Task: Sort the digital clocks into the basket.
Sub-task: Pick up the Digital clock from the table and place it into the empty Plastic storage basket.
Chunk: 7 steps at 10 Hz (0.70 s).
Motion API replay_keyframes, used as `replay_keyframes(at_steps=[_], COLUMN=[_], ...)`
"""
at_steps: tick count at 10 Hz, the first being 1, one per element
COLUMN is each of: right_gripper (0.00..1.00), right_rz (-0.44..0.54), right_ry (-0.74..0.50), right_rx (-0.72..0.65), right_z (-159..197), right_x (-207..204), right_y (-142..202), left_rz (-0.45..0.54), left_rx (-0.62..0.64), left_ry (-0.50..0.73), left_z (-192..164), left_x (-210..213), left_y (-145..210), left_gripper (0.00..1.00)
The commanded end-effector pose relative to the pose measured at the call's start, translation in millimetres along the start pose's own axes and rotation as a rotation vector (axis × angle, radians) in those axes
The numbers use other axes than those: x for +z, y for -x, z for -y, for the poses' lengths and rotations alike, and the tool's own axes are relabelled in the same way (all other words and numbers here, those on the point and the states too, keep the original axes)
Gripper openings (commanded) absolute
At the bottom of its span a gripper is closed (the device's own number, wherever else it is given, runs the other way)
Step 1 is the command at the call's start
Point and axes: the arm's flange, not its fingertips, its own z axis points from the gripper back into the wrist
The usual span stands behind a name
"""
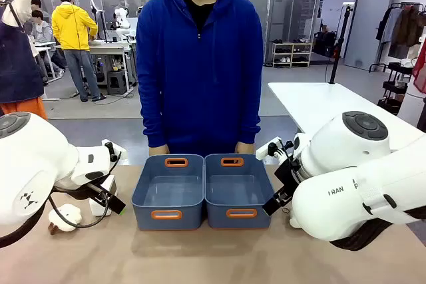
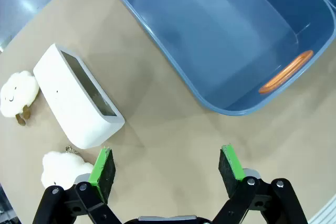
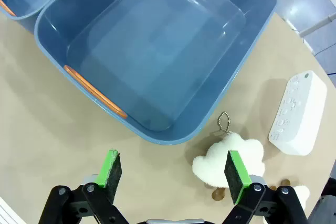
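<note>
Two identical blue-grey baskets stand side by side mid-table, the left one (image 1: 148, 216) and the right one (image 1: 257, 216), both empty. One white digital clock (image 2: 73, 98) lies on its side left of the left basket (image 2: 220, 30), ahead and to the left of my open left gripper (image 2: 167, 167). A second clock (image 3: 298, 114), its button side up, lies right of the right basket (image 3: 157, 51), off to the right of my open right gripper (image 3: 173, 174). Both grippers hover above the table with nothing between their fingers. In the front view the left gripper (image 1: 112, 203) and right gripper (image 1: 274, 204) flank the baskets.
Fluffy cream plush toys lie near the clocks: two by the left clock (image 2: 18, 93) (image 2: 63, 167), one with a keychain by the right gripper (image 3: 228, 158). A person in a blue hoodie (image 1: 198, 64) stands at the far edge, hands resting just behind the baskets.
</note>
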Motion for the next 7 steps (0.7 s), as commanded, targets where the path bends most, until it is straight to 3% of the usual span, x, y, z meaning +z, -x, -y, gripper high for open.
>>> replay_keyframes(at_steps=[1,7], right_gripper=[1.0,1.0], right_rz=[0.0,0.0], right_ry=[0.0,0.0], right_rx=[0.0,0.0], right_z=[0.0,0.0], right_x=[0.0,0.0], right_y=[0.0,0.0], left_rz=[0.0,0.0], left_rx=[0.0,0.0], left_ry=[0.0,0.0], left_z=[0.2,0.2], left_x=[0.0,0.0], left_y=[-0.1,-0.1], left_gripper=[1.0,1.0])
